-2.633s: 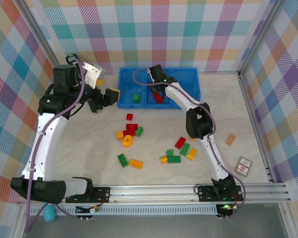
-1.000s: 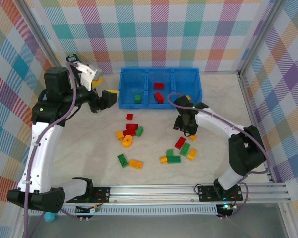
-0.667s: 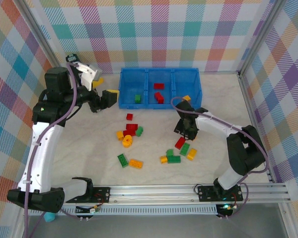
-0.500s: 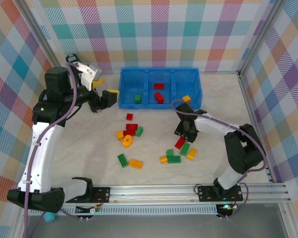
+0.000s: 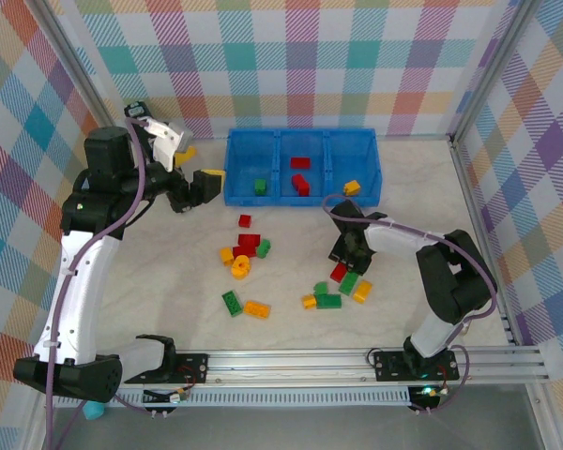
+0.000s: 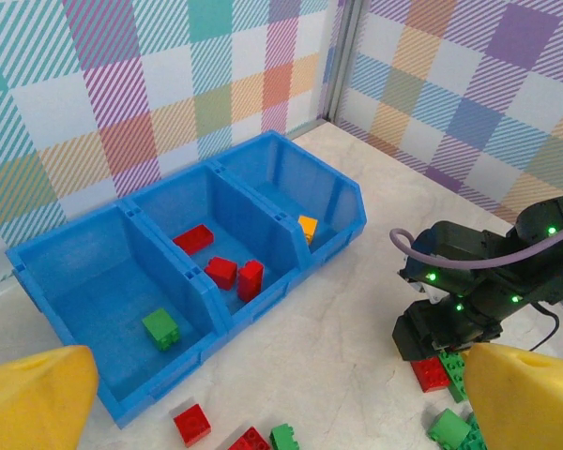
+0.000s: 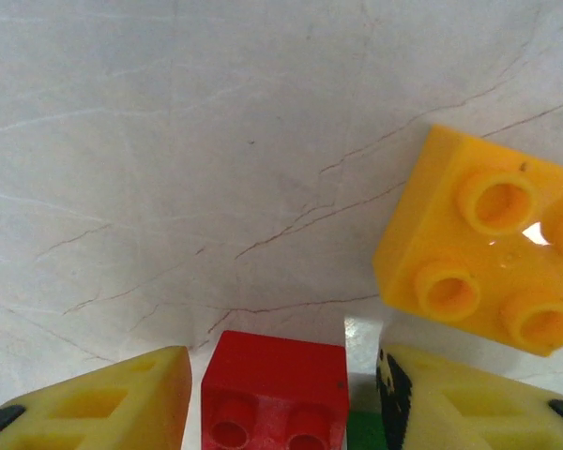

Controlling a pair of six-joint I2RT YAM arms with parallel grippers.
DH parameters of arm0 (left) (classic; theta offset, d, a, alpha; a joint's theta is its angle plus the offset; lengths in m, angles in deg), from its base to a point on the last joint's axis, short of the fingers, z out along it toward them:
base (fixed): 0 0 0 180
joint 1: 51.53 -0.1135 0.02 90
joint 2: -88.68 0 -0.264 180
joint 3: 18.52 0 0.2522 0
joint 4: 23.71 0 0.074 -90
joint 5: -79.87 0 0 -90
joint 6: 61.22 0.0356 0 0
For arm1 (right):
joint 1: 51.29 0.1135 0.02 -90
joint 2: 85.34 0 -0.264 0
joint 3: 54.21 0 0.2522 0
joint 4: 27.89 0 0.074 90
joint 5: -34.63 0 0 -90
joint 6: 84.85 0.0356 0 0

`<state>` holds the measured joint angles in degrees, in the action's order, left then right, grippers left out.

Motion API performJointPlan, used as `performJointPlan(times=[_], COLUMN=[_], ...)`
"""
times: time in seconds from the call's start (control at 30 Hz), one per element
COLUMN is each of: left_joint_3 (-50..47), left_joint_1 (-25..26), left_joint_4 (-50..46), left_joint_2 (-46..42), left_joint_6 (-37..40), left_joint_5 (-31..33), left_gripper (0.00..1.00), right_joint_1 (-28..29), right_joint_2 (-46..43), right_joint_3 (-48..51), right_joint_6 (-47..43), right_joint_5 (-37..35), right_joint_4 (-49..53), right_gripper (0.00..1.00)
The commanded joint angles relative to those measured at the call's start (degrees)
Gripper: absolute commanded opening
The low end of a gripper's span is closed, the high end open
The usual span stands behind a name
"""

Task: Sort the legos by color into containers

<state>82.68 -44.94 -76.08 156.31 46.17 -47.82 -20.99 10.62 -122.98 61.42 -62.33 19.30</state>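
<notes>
The blue tray point(image 5: 300, 140) stands at the back with three compartments. A green brick point(image 5: 258, 186) lies in the left one, red bricks point(image 5: 300, 178) in the middle and an orange brick point(image 5: 352, 187) in the right. My right gripper point(image 5: 348, 260) is low over the right cluster. It is open, its fingers point(image 7: 94, 398) either side of a red brick point(image 7: 277, 389) with small gaps. A yellow-orange brick point(image 7: 488, 239) lies just beyond. My left gripper point(image 5: 199, 161) hovers open and empty left of the tray, its yellow fingers point(image 6: 28, 403) framing the tray point(image 6: 75, 239).
Loose red, green and yellow bricks point(image 5: 244, 248) lie mid-table, more point(image 5: 246, 305) nearer the front, and a cluster point(image 5: 342, 292) by the right gripper. A tan tile point(image 5: 436, 263) and a card point(image 5: 461, 313) lie at the right. Plaid walls enclose the table.
My right gripper has left the tray, swung back toward the front and come down over the red brick in the right cluster. The left arm has barely moved.
</notes>
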Motion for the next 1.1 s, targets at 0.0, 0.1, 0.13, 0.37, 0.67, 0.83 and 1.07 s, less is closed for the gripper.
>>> performJointPlan(times=[0.0, 0.1, 0.13, 0.37, 0.67, 0.83, 1.07], left_joint_3=[-0.7, -0.8, -0.8, -1.0, -0.9, -0.8, -0.7], left_joint_1=[0.0, -0.1, -0.1, -0.1, -0.1, -0.1, -0.1], left_joint_4=[1.5, 1.5, 1.6, 1.8, 1.5, 1.2, 0.5], left_joint_2=[-1.2, -1.3, -1.4, -2.0, -2.1, -1.9, -1.3], left_joint_6=[-0.4, -0.4, -0.4, -0.5, -0.3, 0.0, 1.0], left_joint_5=[-1.5, -1.4, -1.4, -1.4, -0.7, -0.1, 1.4], left_gripper=[1.0, 1.0, 1.0, 1.0, 1.0, 1.0, 1.0], right_joint_1=[1.6, 2.8, 3.2, 5.0, 5.1, 5.3, 5.5], right_joint_2=[1.0, 1.8, 2.1, 4.5, 7.1, 7.7, 10.1], right_joint_3=[-0.9, -1.7, -1.9, -2.9, -9.0, -21.5, -36.2], right_joint_6=[1.0, 1.2, 1.3, 1.1, -4.5, -15.8, -39.5], right_joint_5=[1.1, 1.3, 1.3, 1.1, -2.1, -9.4, -16.6], right_joint_4=[1.3, 1.5, 1.6, 1.7, 4.5, 10.6, 1.8], right_gripper=[0.55, 0.55, 0.54, 0.47, 0.33, 0.29, 0.29])
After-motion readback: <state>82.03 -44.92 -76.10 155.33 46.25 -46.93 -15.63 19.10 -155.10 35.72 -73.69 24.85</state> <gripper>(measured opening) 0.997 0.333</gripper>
